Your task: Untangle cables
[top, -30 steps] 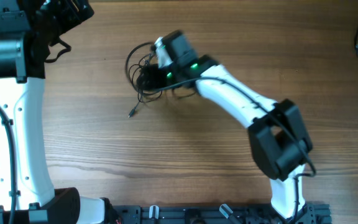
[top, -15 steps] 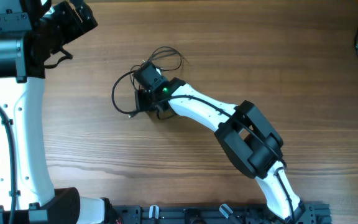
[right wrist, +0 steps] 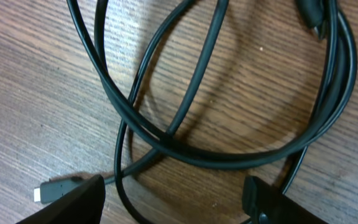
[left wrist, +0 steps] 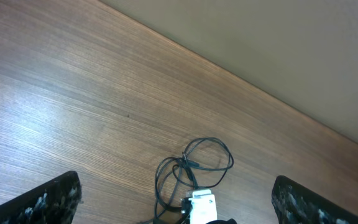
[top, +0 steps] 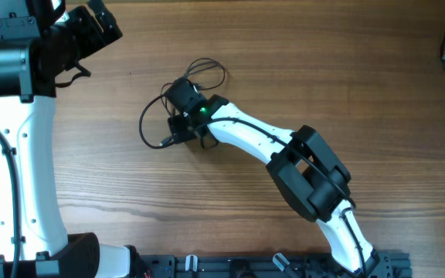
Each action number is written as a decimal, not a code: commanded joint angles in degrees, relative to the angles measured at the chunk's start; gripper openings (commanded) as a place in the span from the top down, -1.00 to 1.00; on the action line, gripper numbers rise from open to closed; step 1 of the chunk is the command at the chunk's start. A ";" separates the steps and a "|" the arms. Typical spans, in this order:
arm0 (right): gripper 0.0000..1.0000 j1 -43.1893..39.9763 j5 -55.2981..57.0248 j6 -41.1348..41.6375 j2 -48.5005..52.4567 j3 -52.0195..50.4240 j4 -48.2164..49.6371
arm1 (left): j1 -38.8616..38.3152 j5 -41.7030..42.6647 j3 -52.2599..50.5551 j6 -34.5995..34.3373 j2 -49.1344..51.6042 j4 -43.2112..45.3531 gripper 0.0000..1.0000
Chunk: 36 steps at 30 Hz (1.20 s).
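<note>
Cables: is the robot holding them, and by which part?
Nothing is held. The right gripper hangs open over the cables; the left gripper is open, away from them.

The cables lie on the worktop, left of centre, directly beneath the right claw. The left claw sits over the far left corner, well apart.

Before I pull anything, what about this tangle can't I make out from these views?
Overhead: the right arm covers the middle of the cables.
Right wrist: the cables run off the top and bottom edges; how many there are is unclear.
Left wrist: the cables are too small, and the bottom edge cuts them off.
</note>
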 commanded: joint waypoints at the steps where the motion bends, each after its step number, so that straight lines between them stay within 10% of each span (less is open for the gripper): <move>1: -0.50 -0.35 -2.34 -9.22 2.82 -1.99 0.46 | 0.20 0.48 0.57 -0.55 0.48 -0.09 -1.00; 9: -0.24 -0.46 2.86 -53.57 2.73 -2.01 1.16 | 0.20 0.48 0.57 -0.55 3.15 -0.68 -1.00; 10: 0.13 -0.46 4.02 -54.03 2.75 -2.01 1.51 | 0.20 0.48 0.57 -0.55 3.58 -0.72 -1.00; 12: 0.91 -0.46 2.60 -52.06 2.78 -2.14 1.57 | 0.20 0.48 0.57 -0.55 4.11 -0.76 -1.00; 19: 0.91 -0.52 -0.39 -32.83 1.03 -6.40 6.91 | 0.20 0.48 0.57 0.13 4.13 -0.37 -1.00; 27: 0.92 -5.25 -0.31 -23.02 -31.43 -5.57 1.27 | 0.20 1.79 0.57 2.73 4.24 1.36 -1.00; 36: 0.92 -17.22 -0.31 -17.51 -47.87 -5.57 -5.14 | -0.37 37.59 0.57 8.37 15.69 -1.31 -1.00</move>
